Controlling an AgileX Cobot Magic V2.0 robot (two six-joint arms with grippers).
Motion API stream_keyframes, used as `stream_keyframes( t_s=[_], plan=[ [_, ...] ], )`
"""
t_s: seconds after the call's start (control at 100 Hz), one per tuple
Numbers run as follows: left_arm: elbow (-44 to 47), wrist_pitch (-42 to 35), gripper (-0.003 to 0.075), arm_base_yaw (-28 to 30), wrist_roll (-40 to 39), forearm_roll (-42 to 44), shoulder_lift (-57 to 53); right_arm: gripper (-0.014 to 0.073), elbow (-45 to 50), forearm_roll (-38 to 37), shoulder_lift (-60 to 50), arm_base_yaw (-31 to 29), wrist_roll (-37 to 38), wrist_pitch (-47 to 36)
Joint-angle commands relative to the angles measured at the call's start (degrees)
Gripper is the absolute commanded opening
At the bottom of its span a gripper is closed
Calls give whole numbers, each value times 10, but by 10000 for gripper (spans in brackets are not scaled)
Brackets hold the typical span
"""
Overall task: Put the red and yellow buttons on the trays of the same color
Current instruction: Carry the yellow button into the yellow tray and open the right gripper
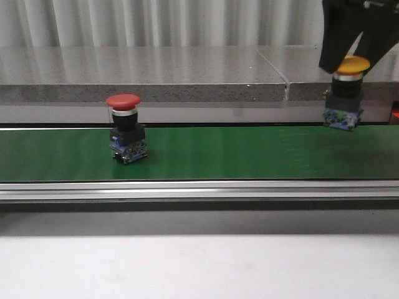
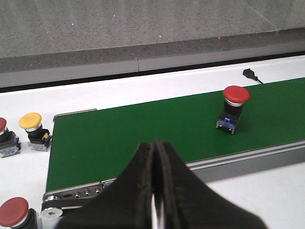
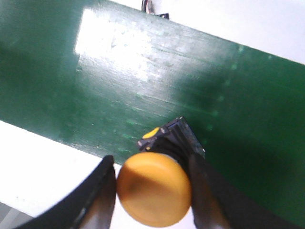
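Right gripper (image 1: 353,53): upper right of the front view; its jaws are squeezed on the yellow button (image 1: 351,65), lifted above the green belt (image 1: 249,152).
Left gripper (image 2: 155,191): bottom middle of its wrist view; jaws pressed together, holding nothing.
Red button (image 1: 124,128): stands upright on the belt, left of middle in the front view.
Spare buttons: one yellow (image 2: 31,128) and two red on the white counter (image 2: 267,195), left side of the left wrist view.

Fingers (image 3: 102,200) clamp yellow button (image 3: 154,194) above green belt (image 3: 119,81).
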Motion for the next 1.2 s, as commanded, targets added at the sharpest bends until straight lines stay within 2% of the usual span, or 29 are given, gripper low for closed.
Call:
stream_keyframes(
  t_s=[0.0, 0.18, 0.36, 0.73, 1.19],
  plan=[
    [-14, -46, -20, -4, -1, -6, 6, 266, -15, 5, -52, -15, 12, 1],
    [-14, -46, -20, -4, -1, -6, 6, 266, -9, 5, -91, -50, 27, 21],
    [-14, -46, -20, -4, -1, -6, 6, 266, 35, 5, -126, -102, 42, 19],
    [-14, -46, -20, -4, -1, -6, 6, 266, 131, 5, -187, -255, 50, -9],
    [-14, -46, -20, -4, -1, -6, 6, 266, 180, 4, -187, -427, 82, -64]
  ],
)
